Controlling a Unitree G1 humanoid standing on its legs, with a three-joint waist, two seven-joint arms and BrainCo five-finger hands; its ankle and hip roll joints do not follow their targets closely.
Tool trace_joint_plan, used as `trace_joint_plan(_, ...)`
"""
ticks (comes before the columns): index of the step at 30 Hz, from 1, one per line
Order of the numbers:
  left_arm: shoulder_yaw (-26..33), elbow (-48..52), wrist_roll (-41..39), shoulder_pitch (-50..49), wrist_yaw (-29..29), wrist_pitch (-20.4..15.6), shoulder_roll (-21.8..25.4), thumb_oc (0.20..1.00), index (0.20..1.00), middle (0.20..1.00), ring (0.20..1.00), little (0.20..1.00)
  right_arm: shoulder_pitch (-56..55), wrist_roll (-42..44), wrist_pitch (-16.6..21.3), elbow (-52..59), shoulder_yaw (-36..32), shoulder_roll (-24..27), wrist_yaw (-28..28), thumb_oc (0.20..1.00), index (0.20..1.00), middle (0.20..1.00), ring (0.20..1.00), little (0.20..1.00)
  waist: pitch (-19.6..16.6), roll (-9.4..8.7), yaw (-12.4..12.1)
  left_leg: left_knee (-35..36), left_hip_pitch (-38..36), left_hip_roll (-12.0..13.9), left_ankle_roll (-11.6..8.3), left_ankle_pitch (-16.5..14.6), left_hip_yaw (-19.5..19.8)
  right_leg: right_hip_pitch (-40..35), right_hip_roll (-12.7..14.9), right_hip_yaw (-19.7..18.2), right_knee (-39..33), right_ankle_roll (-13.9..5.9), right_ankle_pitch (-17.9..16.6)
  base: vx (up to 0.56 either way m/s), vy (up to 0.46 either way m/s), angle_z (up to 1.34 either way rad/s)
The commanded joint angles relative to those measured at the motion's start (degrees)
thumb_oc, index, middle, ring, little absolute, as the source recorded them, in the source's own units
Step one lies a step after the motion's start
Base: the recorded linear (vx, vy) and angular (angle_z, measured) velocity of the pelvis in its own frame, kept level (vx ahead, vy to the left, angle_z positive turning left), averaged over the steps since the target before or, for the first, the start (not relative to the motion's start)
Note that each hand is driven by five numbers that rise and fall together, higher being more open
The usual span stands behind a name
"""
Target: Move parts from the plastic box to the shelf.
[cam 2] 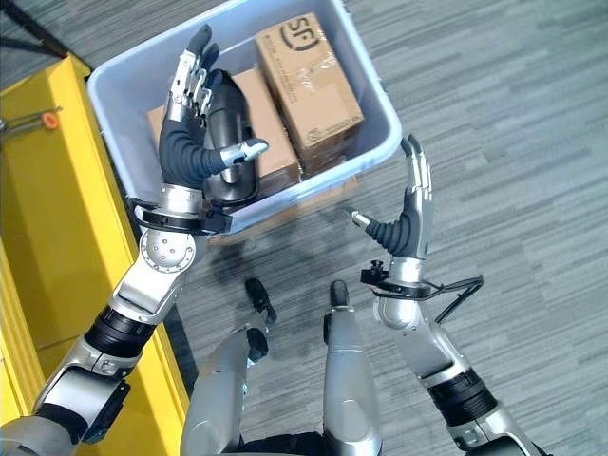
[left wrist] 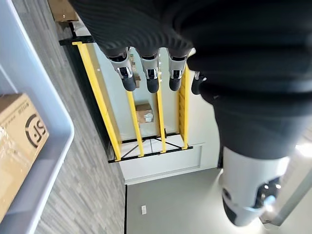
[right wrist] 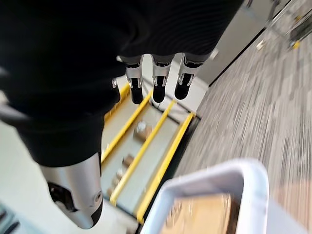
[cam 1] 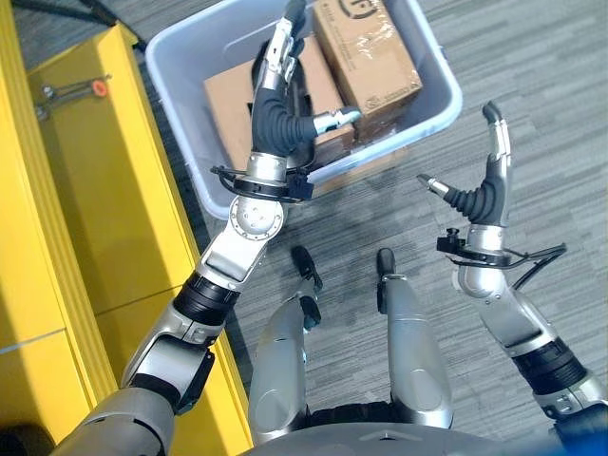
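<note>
Carpet [cam 2: 532, 142] lies open around plastic box [cam 2: 380, 114]; hands spread.

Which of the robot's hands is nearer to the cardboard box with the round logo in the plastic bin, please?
The left. The left hand is open above the bin, just beside that box. The right hand is open over the floor, outside the bin's near corner.

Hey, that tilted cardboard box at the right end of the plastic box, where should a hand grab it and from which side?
Probably from above, across its two long side edges. The cardboard box leans on the flatter carton with its broad face up and clear, while the plastic box wall crowds its lower end. The open left hand hovers nearest; the right hand is open outside the bin.
</note>
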State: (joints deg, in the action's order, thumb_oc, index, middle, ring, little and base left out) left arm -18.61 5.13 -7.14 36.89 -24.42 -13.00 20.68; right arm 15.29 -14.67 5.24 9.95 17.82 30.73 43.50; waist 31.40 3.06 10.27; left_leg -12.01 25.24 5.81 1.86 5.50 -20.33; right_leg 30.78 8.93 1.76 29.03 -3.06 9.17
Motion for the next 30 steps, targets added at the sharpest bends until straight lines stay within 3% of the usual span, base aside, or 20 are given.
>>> trace_joint_plan(1,-0.76,-1.80,4.72,5.09,-6.66,3.17,0.96,1.000,1.000,1.000,1.000,1.000,9.92,1.85,1.23,-6.45,0.86,-1.49,-7.26,1.000,1.000,1.000,1.000,1.000,-1.60,-1.10,-4.43,-2.09,-1.06,1.72,-4.14,-5.54,3.31,-0.56,-0.61,5.36,-0.77,-1.47,-2.09,0.01,0.110,-0.76)
trace_joint_plan(3,-0.25,-4.23,4.49,7.05,-12.56,7.10,0.79,1.000,1.000,1.000,1.000,1.000,10.07,1.46,0.47,-5.94,1.05,-1.65,-8.82,1.000,1.000,1.000,1.000,1.000,-1.60,-1.12,-3.96,-2.06,-0.40,1.94,-4.18,-5.47,2.50,0.28,-0.29,5.10,-1.43,-1.71,-2.75,-0.02,0.052,-0.42)
trace_joint_plan(7,3.81,-10.89,7.63,7.95,-29.48,9.05,0.28,1.000,1.000,1.000,1.000,1.000,9.70,0.34,-3.41,-5.09,0.58,-1.66,-9.08,1.000,1.000,1.000,1.000,1.000,-1.60,-1.76,-4.29,-2.35,1.91,1.90,-4.38,-5.22,2.45,1.87,0.33,5.12,-3.32,-2.44,-4.30,-0.03,-0.041,-0.03)
trace_joint_plan(10,5.57,-13.73,8.89,7.84,-33.90,9.90,-0.60,1.000,1.000,1.000,1.000,1.000,10.00,0.63,-6.13,-4.71,0.71,-1.95,-8.81,1.000,1.000,1.000,1.000,1.000,-1.60,-2.51,-4.95,-2.82,3.93,1.89,-4.77,-4.85,3.07,3.19,0.28,5.44,-3.50,-2.64,-4.73,-0.01,-0.078,0.08)
trace_joint_plan(16,7.30,-16.58,9.64,6.68,-37.48,10.14,-2.31,1.000,1.000,1.000,1.000,1.000,10.85,0.99,-9.88,-4.03,-0.16,-1.95,-10.68,1.000,1.000,1.000,1.000,1.000,-1.60,-3.51,-5.89,-3.09,7.63,2.00,-5.49,-3.91,4.35,5.92,-0.32,6.10,-3.38,-2.66,-5.03,0.00,0.005,0.13)
trace_joint_plan(27,4.37,-21.78,13.98,9.57,-29.01,11.95,-2.05,1.000,1.000,1.000,1.000,1.000,14.26,3.06,-14.38,-4.43,0.49,-2.79,-11.50,1.000,1.000,1.000,1.000,1.000,-1.60,-4.84,-6.54,-5.13,13.99,0.62,-4.75,-4.22,5.92,11.28,-1.14,6.03,-1.70,-3.04,-5.97,0.01,0.077,0.09)
trace_joint_plan(30,3.52,-22.88,13.35,10.42,-29.68,12.24,-2.30,1.000,1.000,1.000,1.000,1.000,14.23,3.13,-14.71,-4.45,0.35,-2.81,-11.92,1.000,1.000,1.000,1.000,1.000,-1.60,-5.03,-6.33,-6.10,15.02,0.46,-4.58,-4.52,5.82,12.22,-1.13,5.98,-1.23,-3.01,-6.12,0.02,0.075,-0.01)
